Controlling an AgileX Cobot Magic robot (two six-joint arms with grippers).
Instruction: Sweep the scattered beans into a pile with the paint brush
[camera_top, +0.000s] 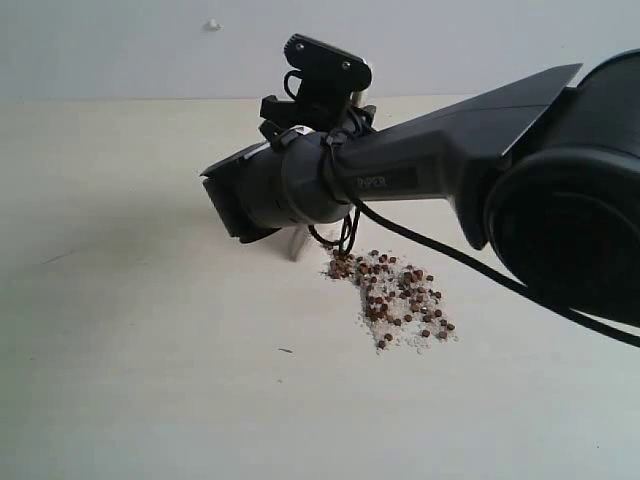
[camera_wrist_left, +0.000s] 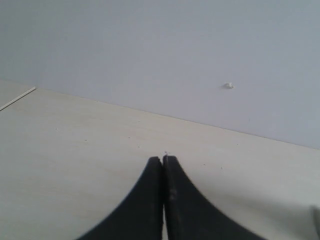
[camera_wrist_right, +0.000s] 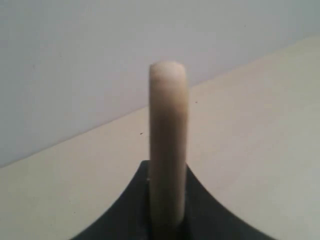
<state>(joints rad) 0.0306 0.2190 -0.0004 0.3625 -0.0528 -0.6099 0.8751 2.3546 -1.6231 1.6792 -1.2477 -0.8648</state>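
Sweeping judged part done. Exterior view: showing beans (camera_top: 395, 300) in a loose patch mid-desk (camera_top: 150, 380), well off the far edge, not yet gathered tight; showing paint brush (camera_top: 298, 243) head lowered at the patch's end nearer that edge, mostly hidden by an arm (camera_top: 420, 170). Left wrist view: showing left gripper (camera_wrist_left: 163, 161) pinched together, empty, above bare desk. Right wrist view: showing right gripper (camera_wrist_right: 167, 172) clamped narrowly on the brush handle. Next, probably: dragging bristles through outlying beans toward the patch's middle, keeping light contact.
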